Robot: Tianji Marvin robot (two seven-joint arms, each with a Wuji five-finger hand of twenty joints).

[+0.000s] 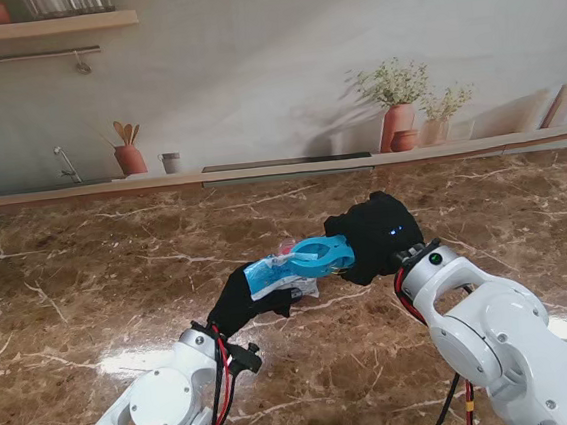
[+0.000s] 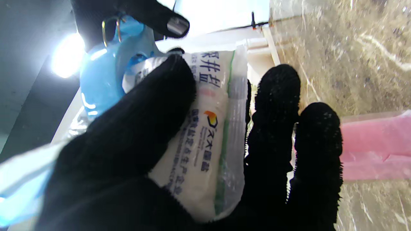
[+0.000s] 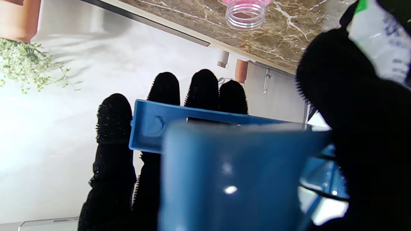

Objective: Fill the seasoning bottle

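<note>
Over the marble counter (image 1: 90, 291), mid-air, both hands meet. Left hand (image 1: 240, 299) is wrapped round a salt bag (image 1: 275, 276), thumb across the printed face in the L wrist view, fingers (image 2: 276, 106) behind it, so the bag is held off the table w/ its top end toward the other hand. Right hand (image 1: 374, 236) is closing on a blue bag clip (image 1: 320, 255) that sits at the bag's top; its fingers (image 3: 165, 89) lie behind the clip body, thumb in front, a squeeze grip by the look of it. Reckon it's about to pinch the clip to release it, bag braced by the L so it can't swing. Seasoning bottle (image 3: 245, 14): open threaded mouth, pink body, seems to be standing on the counter near the hands, cap off, not yet filled. It's mostly hidden in the stand view.
</note>
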